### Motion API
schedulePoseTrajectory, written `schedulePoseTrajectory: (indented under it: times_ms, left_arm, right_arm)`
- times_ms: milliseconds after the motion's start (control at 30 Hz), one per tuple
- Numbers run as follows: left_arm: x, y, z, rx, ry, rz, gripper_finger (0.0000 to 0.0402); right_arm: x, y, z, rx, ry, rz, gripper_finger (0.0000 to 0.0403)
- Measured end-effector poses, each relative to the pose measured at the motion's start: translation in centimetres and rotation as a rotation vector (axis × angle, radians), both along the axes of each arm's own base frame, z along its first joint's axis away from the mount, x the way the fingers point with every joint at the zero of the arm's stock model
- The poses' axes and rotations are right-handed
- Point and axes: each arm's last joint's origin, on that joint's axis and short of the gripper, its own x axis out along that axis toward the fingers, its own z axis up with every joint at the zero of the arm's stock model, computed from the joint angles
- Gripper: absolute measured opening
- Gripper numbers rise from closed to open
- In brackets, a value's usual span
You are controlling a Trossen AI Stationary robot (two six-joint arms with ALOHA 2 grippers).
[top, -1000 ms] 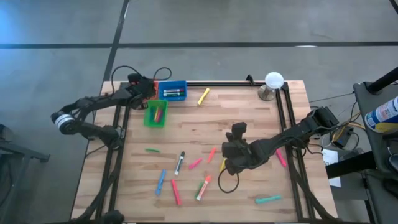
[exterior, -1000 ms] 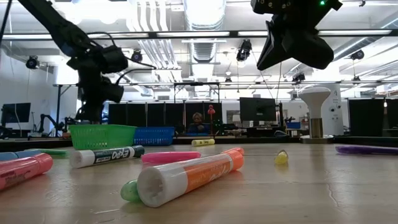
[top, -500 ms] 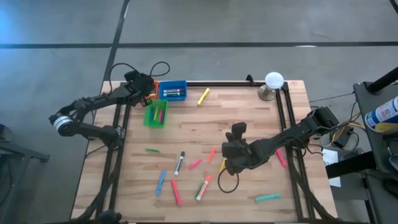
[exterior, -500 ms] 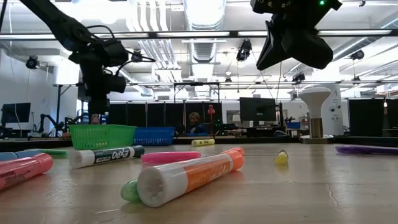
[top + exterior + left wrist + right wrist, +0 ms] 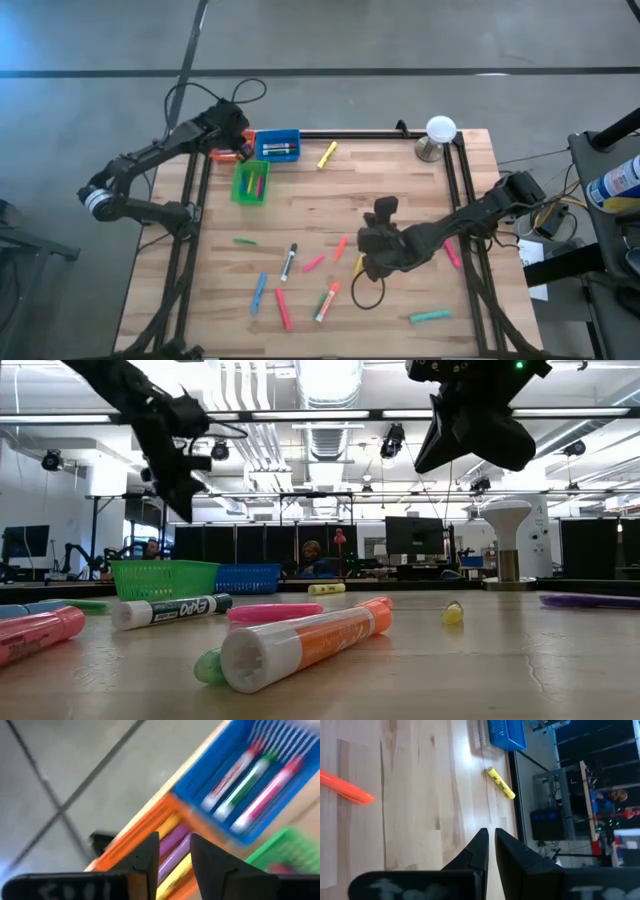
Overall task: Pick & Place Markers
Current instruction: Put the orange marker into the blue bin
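The left gripper (image 5: 237,140) has lifted up over the last second and now hangs above the orange bin (image 5: 224,155) at the tabletop's (image 5: 400,200) far left corner, just beside the blue bin (image 5: 277,146). In the left wrist view its two fingers (image 5: 150,857) stand narrowly apart with nothing between them, and below them the orange bin already holds yellow and purple markers (image 5: 175,845), while the blue bin carries three more markers (image 5: 255,775). A second ago that gripper was lower, closer to the orange bin, so I judge that a marker has just been dropped off and the arm is now free to fetch another. The green bin also shows a few markers inside in the high view. The right gripper (image 5: 372,250) has not moved: it hovers over the middle of the tabletop, fingers nearly together and holding nothing, as the right wrist view shows. Much of the task remains, since loose markers lie scattered across the near half of the tabletop: an orange-and-white marker (image 5: 300,645), a black-capped white marker (image 5: 170,610), a pink marker (image 5: 275,612), a teal marker (image 5: 432,319) and a yellow marker (image 5: 327,155) near the blue bin.
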Motion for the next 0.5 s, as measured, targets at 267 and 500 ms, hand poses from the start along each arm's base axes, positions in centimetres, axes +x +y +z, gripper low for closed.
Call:
schedulePoseTrajectory:
  times_ms: [267,500]
  left_arm:
    - [1.3,-3.9,-0.2,0.097,-0.584,-0.211,0.001]
    - [1.2,-9.4,-3.5,0.192,-1.01,-0.464,0.0002]
  right_arm:
    - [-2.8,-1.3,-1.9,0.119,-0.216,-0.075,0.0027]
    - [-4.8,-2.5,-4.0,0.324,-0.602,-0.081,0.0027]
